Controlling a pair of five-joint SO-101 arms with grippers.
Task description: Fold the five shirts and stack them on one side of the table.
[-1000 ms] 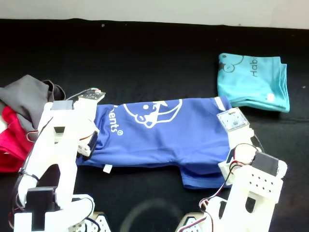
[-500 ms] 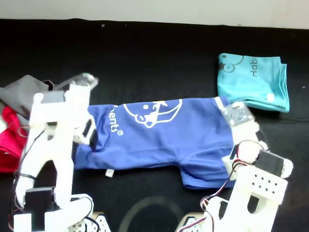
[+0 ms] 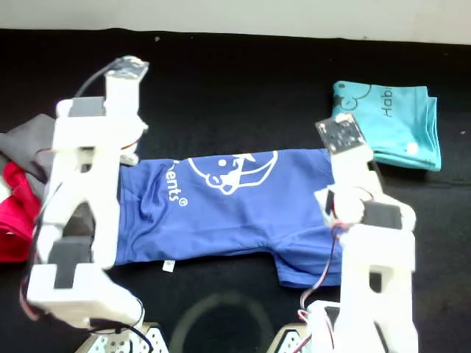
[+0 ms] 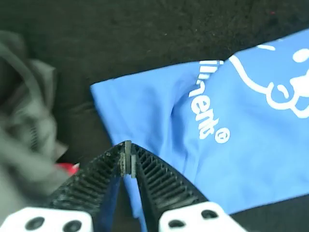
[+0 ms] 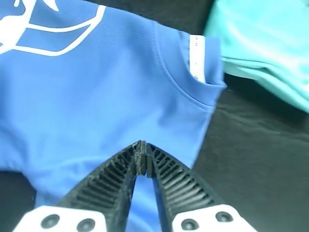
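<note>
Blue shirt runs lengthwise from under the left gripper to under the right gripper, both pinched closed, holding nothing.

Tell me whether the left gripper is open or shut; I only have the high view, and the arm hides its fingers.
Observer: Shut. In the left wrist view the left gripper has its tips pressed together, and I see no cloth between them.
Operator: And the right one?
Observer: The right gripper is shut too, with its tips meeting above the blue shirt.
Operator: What lies past the right tips?
Observer: The shirt's collar with its white strip, lying flat. Beyond it is the teal shirt.
</note>
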